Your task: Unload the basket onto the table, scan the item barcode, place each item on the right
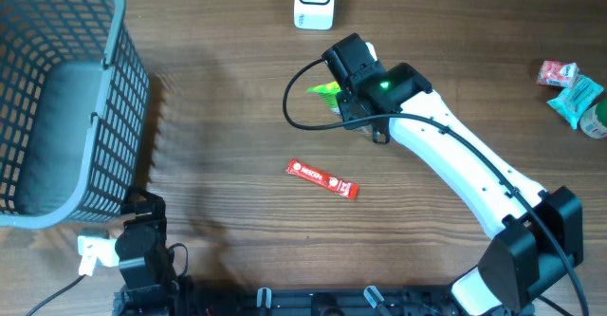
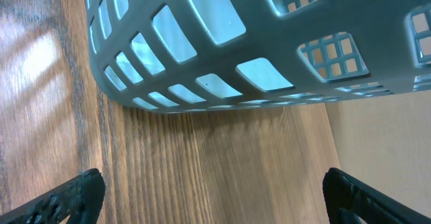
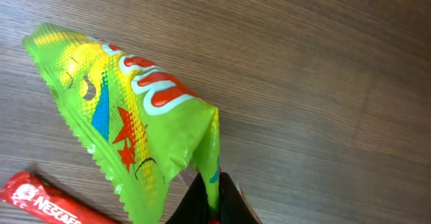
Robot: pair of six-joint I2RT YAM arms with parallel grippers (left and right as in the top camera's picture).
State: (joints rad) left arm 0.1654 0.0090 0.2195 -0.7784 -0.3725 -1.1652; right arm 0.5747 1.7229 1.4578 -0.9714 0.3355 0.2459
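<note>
The item, a bright green snack packet (image 3: 135, 116) with red and yellow print, hangs just above the wooden table. My right gripper (image 3: 212, 200) is shut on a pinched fold at the packet's edge. In the overhead view the green packet (image 1: 324, 90) pokes out left of the right gripper (image 1: 346, 102), a short way below the white scanner (image 1: 314, 1) at the table's far edge. No barcode shows on the packet's visible face. My left gripper (image 2: 214, 197) is open over bare table beside the basket, holding nothing.
A red Nescafe stick (image 1: 322, 178) lies on the table in front of the right arm. A grey mesh basket (image 1: 133, 69) fills the left side, close above the left gripper (image 1: 142, 207). Several small snack packs (image 1: 574, 93) lie at the right edge.
</note>
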